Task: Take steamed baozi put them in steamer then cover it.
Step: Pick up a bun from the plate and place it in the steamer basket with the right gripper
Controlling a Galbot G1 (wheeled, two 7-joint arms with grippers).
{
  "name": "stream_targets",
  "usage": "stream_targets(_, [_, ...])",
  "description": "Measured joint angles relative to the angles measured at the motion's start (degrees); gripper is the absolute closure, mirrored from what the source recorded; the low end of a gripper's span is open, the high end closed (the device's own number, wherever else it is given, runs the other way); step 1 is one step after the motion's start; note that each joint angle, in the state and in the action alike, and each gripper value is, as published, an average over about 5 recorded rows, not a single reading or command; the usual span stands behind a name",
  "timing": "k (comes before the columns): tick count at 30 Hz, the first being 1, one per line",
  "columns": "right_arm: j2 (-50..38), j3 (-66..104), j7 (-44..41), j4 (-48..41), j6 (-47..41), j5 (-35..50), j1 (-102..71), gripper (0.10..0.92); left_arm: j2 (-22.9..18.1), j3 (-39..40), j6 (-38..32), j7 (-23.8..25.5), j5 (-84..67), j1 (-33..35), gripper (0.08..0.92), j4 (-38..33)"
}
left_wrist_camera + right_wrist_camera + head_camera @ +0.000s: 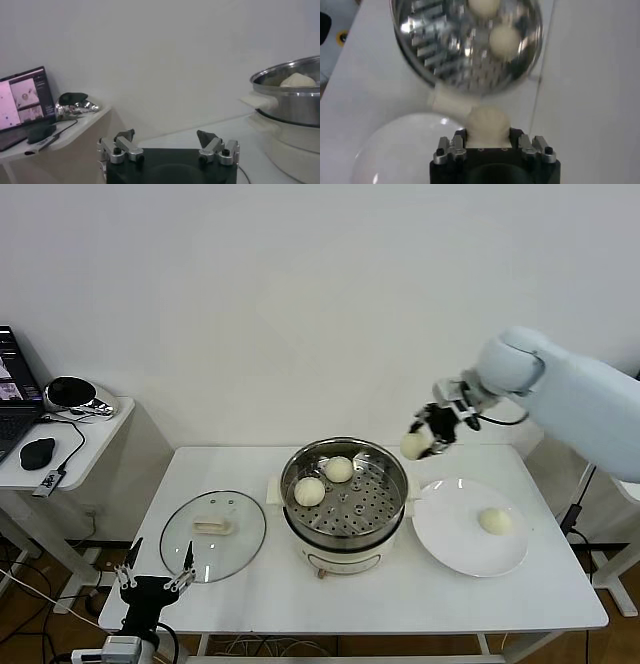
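My right gripper (424, 440) is shut on a cream-white baozi (413, 445), held in the air just right of the steamer (344, 496) and above the plate's far edge. The same held baozi (487, 123) fills the jaws in the right wrist view. Two baozi (339, 469) (309, 491) lie on the perforated tray inside the steel steamer. One more baozi (494, 521) rests on the white plate (448, 534). The glass cover (213, 534) with its white handle lies flat on the table left of the steamer. My left gripper (158, 576) hangs open low at the table's front left corner.
A side table (60, 446) at the far left carries a laptop (14, 394), a mouse (37, 452) and a shiny object (70, 393). The steamer's rim (290, 95) stands to one side of the left gripper (167, 142) in its wrist view.
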Motion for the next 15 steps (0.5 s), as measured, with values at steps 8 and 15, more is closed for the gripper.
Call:
stream_targets(8, [8.72,-6.11,2.15,-0.8,7.16,1.43,1.37,0.489,-0.82,-0.68,-0.03,-0.01,-0.21,0.41,0.177,-0.74])
stream_targets(15, [13.99,-10.73,3.02,-1.84,15.59,-1.0,0.49,0.482,-1.47,-1.2,-0.03,-0.03,-0.33,0.59,0.177,-1.02])
